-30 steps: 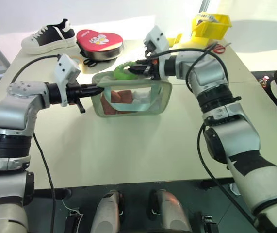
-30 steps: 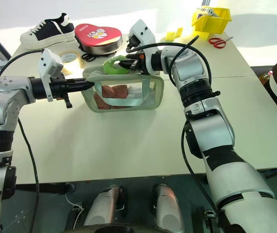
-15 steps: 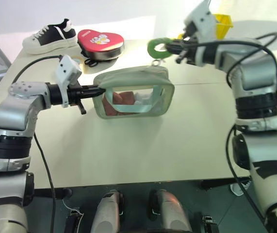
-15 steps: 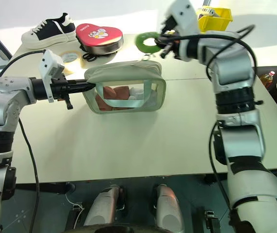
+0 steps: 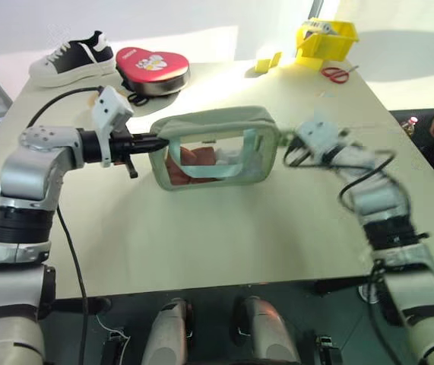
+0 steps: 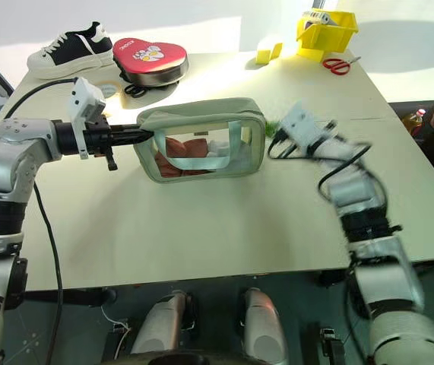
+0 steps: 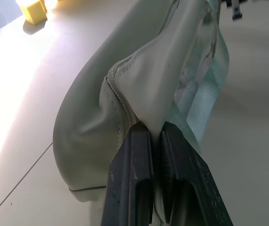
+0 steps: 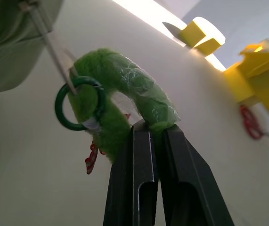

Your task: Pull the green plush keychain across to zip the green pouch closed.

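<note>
My right gripper is pinched on the green plush keychain, just past the right end of the green pouch; my left gripper clamps the left-end fabric (zipper looks shut). Next I judge release.

A pale table carries the green pouch near its middle. Along the far edge lie a black-and-white sneaker, a red heart-shaped tin, a small yellow block, a yellow bin and red-handled scissors.
</note>
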`<state>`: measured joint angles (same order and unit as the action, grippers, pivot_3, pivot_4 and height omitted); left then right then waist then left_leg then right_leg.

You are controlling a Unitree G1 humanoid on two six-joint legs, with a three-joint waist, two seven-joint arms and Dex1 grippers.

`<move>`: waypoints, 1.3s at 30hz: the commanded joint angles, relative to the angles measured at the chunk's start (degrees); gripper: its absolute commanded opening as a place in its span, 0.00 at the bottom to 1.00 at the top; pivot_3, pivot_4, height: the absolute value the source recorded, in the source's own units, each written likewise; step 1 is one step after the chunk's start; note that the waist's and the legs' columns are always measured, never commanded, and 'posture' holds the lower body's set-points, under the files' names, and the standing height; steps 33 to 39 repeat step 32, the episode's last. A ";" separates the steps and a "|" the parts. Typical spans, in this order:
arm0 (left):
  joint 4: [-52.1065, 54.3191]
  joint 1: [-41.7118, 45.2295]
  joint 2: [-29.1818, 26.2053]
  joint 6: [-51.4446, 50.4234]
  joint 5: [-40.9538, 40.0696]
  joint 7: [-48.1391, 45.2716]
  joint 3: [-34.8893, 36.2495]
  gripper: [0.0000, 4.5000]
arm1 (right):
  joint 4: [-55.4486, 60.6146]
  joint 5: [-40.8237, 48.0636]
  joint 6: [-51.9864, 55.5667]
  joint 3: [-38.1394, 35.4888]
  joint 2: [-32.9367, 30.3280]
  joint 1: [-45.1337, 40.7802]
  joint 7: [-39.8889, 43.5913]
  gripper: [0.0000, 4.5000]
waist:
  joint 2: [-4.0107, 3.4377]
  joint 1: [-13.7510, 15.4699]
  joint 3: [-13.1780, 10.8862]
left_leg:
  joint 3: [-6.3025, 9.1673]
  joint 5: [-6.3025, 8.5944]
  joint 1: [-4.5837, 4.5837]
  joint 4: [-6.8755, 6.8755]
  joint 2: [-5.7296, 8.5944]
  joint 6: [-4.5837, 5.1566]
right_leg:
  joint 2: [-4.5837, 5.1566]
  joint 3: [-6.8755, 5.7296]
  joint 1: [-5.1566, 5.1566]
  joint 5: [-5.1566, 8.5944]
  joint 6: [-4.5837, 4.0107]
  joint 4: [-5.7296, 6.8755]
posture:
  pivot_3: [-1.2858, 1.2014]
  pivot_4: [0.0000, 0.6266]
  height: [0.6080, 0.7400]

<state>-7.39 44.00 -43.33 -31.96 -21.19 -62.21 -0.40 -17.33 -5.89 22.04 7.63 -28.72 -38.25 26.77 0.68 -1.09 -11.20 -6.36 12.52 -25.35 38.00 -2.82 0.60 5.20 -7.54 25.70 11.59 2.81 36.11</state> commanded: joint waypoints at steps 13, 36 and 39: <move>2.35 -0.17 -2.16 0.04 -0.15 0.45 2.27 0.00 | 7.94 10.41 13.47 -7.33 1.05 -4.84 8.23 0.44 | -0.04 0.16 -0.02 | 0.06 -0.01 0.02 0.02 -0.04 -0.02 | -0.05 0.09 -0.01 -0.01 -0.03 0.01 | 0.52 0.24 1.00; -3.55 2.85 -11.77 -4.94 -5.33 -4.23 9.96 1.00 | 23.02 36.60 31.14 -15.91 -20.27 -10.54 35.38 1.00 | -0.07 0.46 -0.04 | 0.04 0.07 -0.04 -0.06 -0.01 0.04 | 0.05 0.10 0.10 0.06 -0.01 -0.12 | 0.52 0.24 1.00; -3.55 2.85 -11.77 -4.94 -5.33 -4.23 9.96 1.00 | 23.02 36.60 31.14 -15.91 -20.27 -10.54 35.38 1.00 | -0.07 0.46 -0.04 | 0.04 0.07 -0.04 -0.06 -0.01 0.04 | 0.05 0.10 0.10 0.06 -0.01 -0.12 | 0.52 0.24 1.00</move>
